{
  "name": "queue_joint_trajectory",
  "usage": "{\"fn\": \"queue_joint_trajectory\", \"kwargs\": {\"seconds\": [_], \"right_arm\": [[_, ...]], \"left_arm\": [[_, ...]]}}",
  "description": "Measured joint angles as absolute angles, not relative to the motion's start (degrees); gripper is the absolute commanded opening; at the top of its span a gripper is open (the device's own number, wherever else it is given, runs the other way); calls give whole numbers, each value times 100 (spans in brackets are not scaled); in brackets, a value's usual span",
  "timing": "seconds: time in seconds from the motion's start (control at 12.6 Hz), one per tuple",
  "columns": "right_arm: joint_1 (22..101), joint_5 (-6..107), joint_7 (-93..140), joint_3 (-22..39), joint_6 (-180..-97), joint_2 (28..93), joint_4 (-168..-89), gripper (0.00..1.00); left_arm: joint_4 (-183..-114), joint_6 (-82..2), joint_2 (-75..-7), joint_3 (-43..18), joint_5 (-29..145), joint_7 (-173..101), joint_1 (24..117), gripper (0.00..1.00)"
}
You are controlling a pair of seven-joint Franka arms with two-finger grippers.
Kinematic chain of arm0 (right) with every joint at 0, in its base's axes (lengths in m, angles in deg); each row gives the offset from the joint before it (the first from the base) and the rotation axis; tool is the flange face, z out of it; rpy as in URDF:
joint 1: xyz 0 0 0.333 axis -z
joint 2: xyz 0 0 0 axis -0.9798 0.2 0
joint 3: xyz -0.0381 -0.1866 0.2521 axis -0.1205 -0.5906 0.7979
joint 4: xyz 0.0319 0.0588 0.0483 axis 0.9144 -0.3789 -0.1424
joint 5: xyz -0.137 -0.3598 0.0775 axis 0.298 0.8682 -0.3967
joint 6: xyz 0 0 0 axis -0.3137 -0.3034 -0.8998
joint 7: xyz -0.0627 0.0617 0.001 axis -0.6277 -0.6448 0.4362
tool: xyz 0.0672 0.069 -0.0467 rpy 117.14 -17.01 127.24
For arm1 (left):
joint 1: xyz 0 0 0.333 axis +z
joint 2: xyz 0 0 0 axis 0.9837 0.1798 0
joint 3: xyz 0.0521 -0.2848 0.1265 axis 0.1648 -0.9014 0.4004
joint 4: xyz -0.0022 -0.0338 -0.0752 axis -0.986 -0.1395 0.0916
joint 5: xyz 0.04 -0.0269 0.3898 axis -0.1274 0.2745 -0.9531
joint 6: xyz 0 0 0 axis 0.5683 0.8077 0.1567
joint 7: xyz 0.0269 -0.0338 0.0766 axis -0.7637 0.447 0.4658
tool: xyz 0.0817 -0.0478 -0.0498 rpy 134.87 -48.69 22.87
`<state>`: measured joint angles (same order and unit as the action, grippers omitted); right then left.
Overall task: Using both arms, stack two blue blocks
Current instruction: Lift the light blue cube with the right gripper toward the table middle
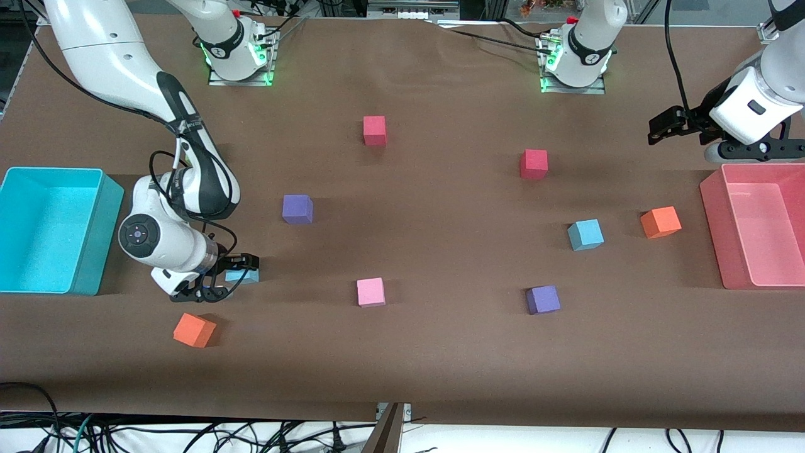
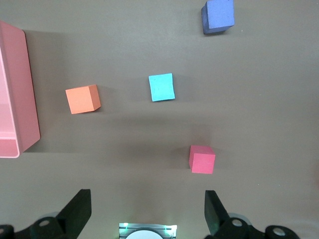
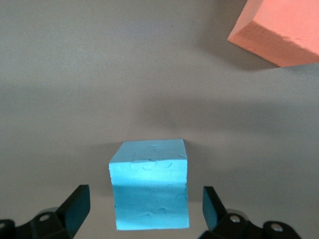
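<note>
Right claw (image 1: pixel 234 282) straddling blue block (image 1: pixel 241 275), orange cube (image 1: pixel 194 330) near

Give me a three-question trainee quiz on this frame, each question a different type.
1. True or false: the right gripper is open around a blue block.
2. Which bin is the left gripper nearest? A) pink bin B) turquoise bin
3. Fill in: the second blue block lies beside an ____ cube.

Key: 1 true; 2 A; 3 orange.
</note>
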<state>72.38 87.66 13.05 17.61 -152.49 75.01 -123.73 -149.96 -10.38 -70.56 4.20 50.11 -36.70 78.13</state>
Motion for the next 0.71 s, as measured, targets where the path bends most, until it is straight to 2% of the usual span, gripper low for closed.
{"fn": "queue_joint_trajectory", "kwargs": {"seconds": [0.08,0.16,0.24,0.32,0.48,0.71], "right_arm": [[7239,8767,1306,1761,-15318,7552,-12376,98],[7239,8768,1310,1760,-15443,7628,-12376,76],[7239,8769,1311,1758,-15606,7716,-12377,39],[7239,8769,1313,1757,-15718,7782,-12377,27],[7238,8777,1329,1757,-15743,7822,-12375,22],[7234,8778,1446,1759,-15757,7802,-12344,23]], "left_arm": [[-14996,-1038,-7056,420,5011,-3670,7813,100],[-14996,-1038,-7056,420,5011,-3670,7813,100],[-14996,-1038,-7056,420,5011,-3670,7813,100],[-14998,-1038,-7056,420,5011,-3670,7813,100],[-14998,-1038,-7055,420,5011,-3670,7814,100],[-14998,-1038,-7055,420,5011,-3670,7815,100]]}}
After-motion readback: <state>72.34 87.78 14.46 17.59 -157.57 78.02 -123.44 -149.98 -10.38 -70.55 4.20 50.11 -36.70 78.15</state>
